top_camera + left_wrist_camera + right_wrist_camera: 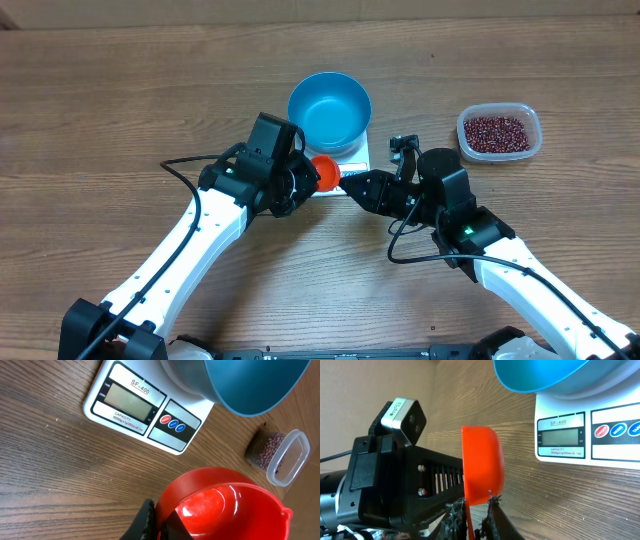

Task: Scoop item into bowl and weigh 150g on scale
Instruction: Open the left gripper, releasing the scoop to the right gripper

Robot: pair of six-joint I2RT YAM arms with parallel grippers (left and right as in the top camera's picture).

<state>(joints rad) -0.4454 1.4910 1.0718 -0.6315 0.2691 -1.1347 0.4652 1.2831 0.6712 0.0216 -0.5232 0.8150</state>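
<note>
The blue bowl (330, 108) stands empty on the white scale (353, 152), whose display (131, 401) is blank. My left gripper (305, 178) is shut on the rim of an empty red scoop (325, 172), held over the scale's front edge. From the right, my right gripper (352, 183) reaches in. Its fingers (492, 510) stand on either side of the scoop's thin handle (468, 522), one touching it and a narrow gap at the other. The beans (495, 130) lie in a clear tub at the right.
The clear plastic tub (532, 130) sits on the wooden table to the right of the scale, about a hand's width from it. Both arms meet over the scale's front edge. Black cables loop beside each forearm.
</note>
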